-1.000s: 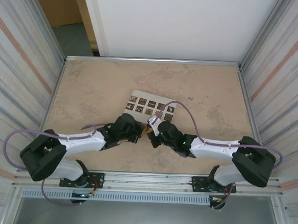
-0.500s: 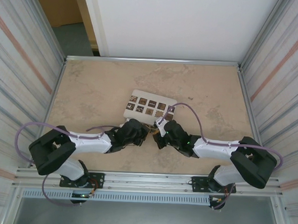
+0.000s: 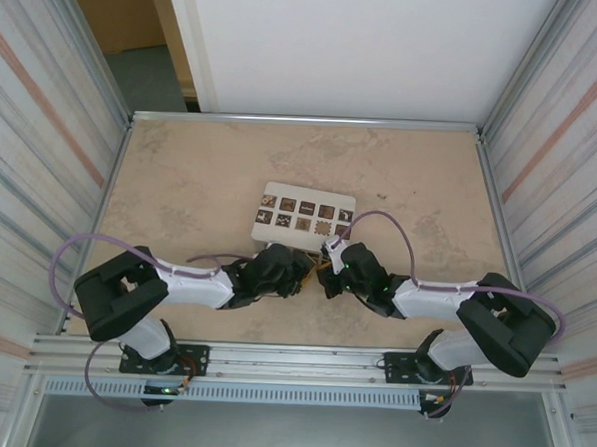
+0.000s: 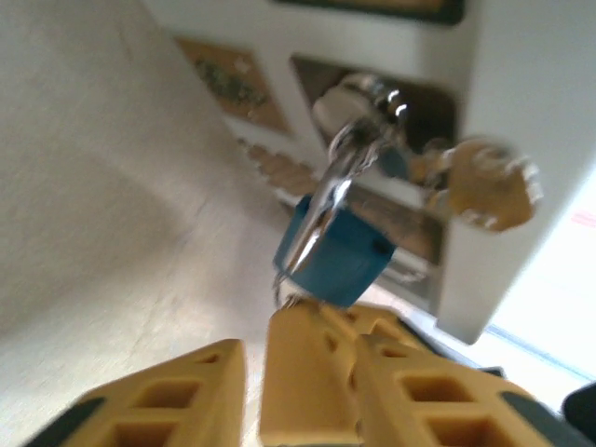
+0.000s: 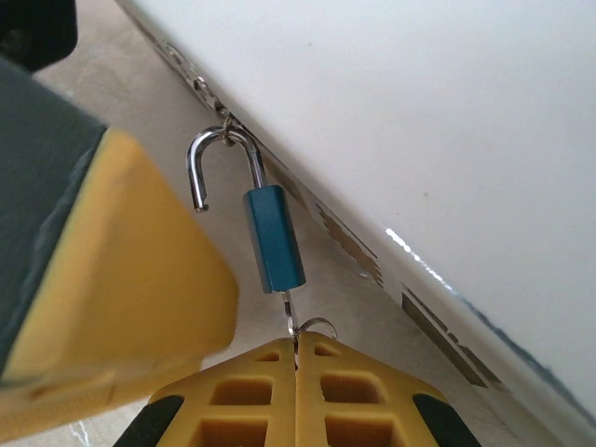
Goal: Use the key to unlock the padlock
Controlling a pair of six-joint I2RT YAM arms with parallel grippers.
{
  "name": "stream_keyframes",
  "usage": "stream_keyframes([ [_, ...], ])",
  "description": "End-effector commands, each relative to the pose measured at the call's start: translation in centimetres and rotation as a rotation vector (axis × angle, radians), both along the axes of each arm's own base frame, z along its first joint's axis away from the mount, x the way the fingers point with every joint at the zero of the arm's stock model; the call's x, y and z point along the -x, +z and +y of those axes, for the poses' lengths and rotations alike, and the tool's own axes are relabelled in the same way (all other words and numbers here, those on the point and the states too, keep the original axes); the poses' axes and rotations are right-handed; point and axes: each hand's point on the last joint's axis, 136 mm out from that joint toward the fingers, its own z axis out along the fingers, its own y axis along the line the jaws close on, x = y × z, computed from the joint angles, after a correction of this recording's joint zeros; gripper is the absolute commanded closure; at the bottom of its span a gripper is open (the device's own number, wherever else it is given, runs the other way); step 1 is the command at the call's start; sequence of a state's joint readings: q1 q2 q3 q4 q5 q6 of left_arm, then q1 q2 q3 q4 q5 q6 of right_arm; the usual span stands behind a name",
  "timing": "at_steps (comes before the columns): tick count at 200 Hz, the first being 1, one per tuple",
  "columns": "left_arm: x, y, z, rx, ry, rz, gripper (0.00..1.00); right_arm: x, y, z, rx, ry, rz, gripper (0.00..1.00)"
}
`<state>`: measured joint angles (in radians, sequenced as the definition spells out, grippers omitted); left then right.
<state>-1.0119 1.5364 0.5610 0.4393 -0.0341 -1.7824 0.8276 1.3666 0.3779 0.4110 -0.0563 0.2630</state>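
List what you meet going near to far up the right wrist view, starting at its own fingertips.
right gripper → key → blue padlock body → open silver shackle

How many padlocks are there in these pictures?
1. The blue padlock sits on its key, gripped by the right fingers, near the white board. Others may be hidden.
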Motion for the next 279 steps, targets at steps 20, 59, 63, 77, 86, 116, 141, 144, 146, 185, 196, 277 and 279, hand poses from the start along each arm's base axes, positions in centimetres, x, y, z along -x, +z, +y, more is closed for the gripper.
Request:
stream_keyframes([
  [20, 0.6, 1.7, 1.9, -0.1, -0.023, -0.038, 0.49, 0.3, -0.1, -0.4, -0.072, -0.004, 0.058, 0.95],
  [59, 0.1, 4.7, 5.3, -0.239, -0.006, -0.165, 0.41, 0.6, -0.5, -0.7, -0.114, 0.012, 0.116, 0.95],
  [63, 0.0, 5.0, 5.6, -0.255, -0.006, -0.181, 0.41, 0.7, -0.6, -0.7, -0.117, 0.011, 0.123, 0.95],
  [77, -0.2, 6.5, 6.9, -0.309, 0.0, -0.241, 0.39, 0.8, -0.8, -0.9, -0.134, 0.009, 0.146, 0.95],
  [86, -0.4, 7.4, 7.7, -0.349, 0.0, -0.279, 0.38, 0.8, -0.9, -0.9, -0.144, 0.009, 0.158, 0.95],
  [116, -1.0, 10.1, 10.3, -0.496, 0.004, -0.391, 0.35, 1.1, -1.6, -0.9, -0.158, 0.018, 0.192, 0.94],
  [141, -1.2, 11.2, 12.1, -0.553, 0.034, -0.431, 0.33, 0.8, -1.7, -0.6, -0.167, 0.015, 0.196, 0.93],
  [144, -1.3, 11.3, 12.3, -0.558, 0.039, -0.435, 0.33, 0.8, -1.7, -0.6, -0.166, 0.013, 0.196, 0.93],
  [146, -1.2, 11.3, 12.4, -0.56, 0.039, -0.436, 0.33, 0.8, -1.7, -0.6, -0.165, 0.012, 0.194, 0.93],
  [185, -1.2, 11.1, 14.8, -0.593, 0.086, -0.43, 0.33, 0.1, -1.9, -1.2, -0.145, -0.032, 0.173, 0.89],
  [196, -1.2, 10.6, 15.5, -0.615, 0.091, -0.417, 0.33, 0.0, -1.7, -1.3, -0.145, -0.038, 0.167, 0.88],
  [277, -1.8, 7.9, 18.4, -0.63, 0.033, -0.356, 0.23, -0.2, 1.3, -3.2, -0.135, -0.1, 0.12, 0.62],
  [279, -1.9, 7.9, 18.4, -0.626, 0.029, -0.359, 0.23, -0.2, 1.4, -3.3, -0.138, -0.102, 0.122, 0.61],
])
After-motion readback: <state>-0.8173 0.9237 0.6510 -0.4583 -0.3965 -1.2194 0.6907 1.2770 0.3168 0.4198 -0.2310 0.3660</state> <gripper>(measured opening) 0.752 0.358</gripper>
